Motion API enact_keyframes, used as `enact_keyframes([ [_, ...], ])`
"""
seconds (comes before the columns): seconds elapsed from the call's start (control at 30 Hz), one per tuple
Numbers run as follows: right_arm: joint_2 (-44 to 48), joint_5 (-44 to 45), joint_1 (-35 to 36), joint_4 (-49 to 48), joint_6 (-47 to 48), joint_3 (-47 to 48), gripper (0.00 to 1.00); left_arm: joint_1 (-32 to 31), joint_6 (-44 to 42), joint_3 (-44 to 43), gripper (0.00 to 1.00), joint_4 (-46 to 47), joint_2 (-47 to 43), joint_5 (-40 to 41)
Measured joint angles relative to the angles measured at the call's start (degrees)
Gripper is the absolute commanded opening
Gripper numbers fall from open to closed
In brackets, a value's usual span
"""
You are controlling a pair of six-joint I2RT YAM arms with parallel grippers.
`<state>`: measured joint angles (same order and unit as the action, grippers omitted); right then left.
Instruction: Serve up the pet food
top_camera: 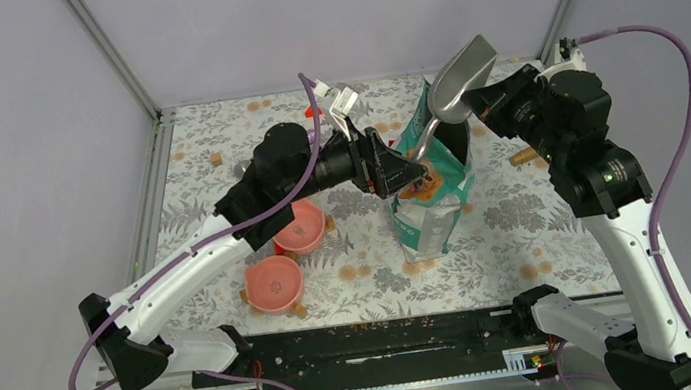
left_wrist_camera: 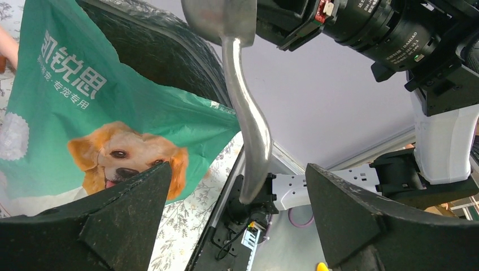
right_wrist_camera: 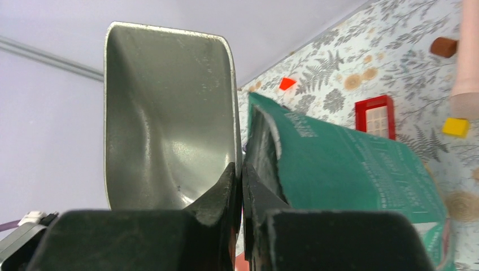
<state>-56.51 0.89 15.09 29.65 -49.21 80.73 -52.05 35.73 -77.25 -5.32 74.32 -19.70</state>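
Observation:
The teal-green pouch (top_camera: pixel 433 199) with the golden retriever print stands upright in the middle of the table, its top open; it also shows in the left wrist view (left_wrist_camera: pixel 113 107) and the right wrist view (right_wrist_camera: pixel 344 164). No kibble shows. My right gripper (top_camera: pixel 479 102) (right_wrist_camera: pixel 243 169) is shut on the rim of a metal scoop (top_camera: pixel 459 79), whose bowl (right_wrist_camera: pixel 164 113) is empty and held above the pouch. The scoop's handle (left_wrist_camera: pixel 248 124) hangs down between the jaws of my left gripper (top_camera: pixel 396 163) (left_wrist_camera: pixel 243 226), which is open and not touching it, right beside the pouch's top.
Two pink bowls (top_camera: pixel 300 226) (top_camera: pixel 272 283) sit left of the pouch under the left arm. Loose toy blocks lie about: a red window frame (right_wrist_camera: pixel 374 116), a yellow block (right_wrist_camera: pixel 455 127), a red block (right_wrist_camera: pixel 287 83), a brown cylinder (right_wrist_camera: pixel 443 47).

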Motion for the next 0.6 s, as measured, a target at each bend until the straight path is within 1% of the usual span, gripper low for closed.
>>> enact_keyframes([
  [0.1,-0.1,0.5,2.5,-1.7,-1.3,-0.7,0.00,0.0,0.2,0.0,0.73,0.5,0.1,-0.1],
  [0.23,0.2,1.6,4.5,-4.5,-3.0,-3.0,0.00,0.0,0.9,0.0,0.66,1.7,0.4,-0.3],
  [0.27,0.1,1.8,4.9,-4.7,-3.2,-3.3,0.00,0.0,1.0,0.0,0.62,2.1,0.5,-0.3],
  [0.33,0.0,2.1,5.5,-4.7,-3.3,-3.7,0.00,0.0,1.5,0.2,0.52,2.6,0.7,-0.2],
  [0.43,0.1,2.1,6.2,-5.2,-3.8,-4.3,0.00,0.0,2.0,1.0,0.30,3.2,0.7,0.2],
  [0.47,0.2,2.1,6.3,-5.6,-4.0,-4.7,0.00,0.0,2.2,1.2,0.24,3.3,0.7,0.3],
  [0.5,0.3,2.2,6.5,-6.0,-4.3,-5.3,0.00,0.0,2.2,1.4,0.11,3.4,0.7,0.3],
  [0.53,0.3,2.5,6.7,-6.3,-4.6,-5.8,0.00,0.0,2.3,1.5,0.00,3.6,0.7,0.3],
  [0.6,0.3,3.0,7.0,-6.9,-4.8,-6.6,0.00,0.0,2.5,1.7,0.00,3.3,0.7,0.5],
])
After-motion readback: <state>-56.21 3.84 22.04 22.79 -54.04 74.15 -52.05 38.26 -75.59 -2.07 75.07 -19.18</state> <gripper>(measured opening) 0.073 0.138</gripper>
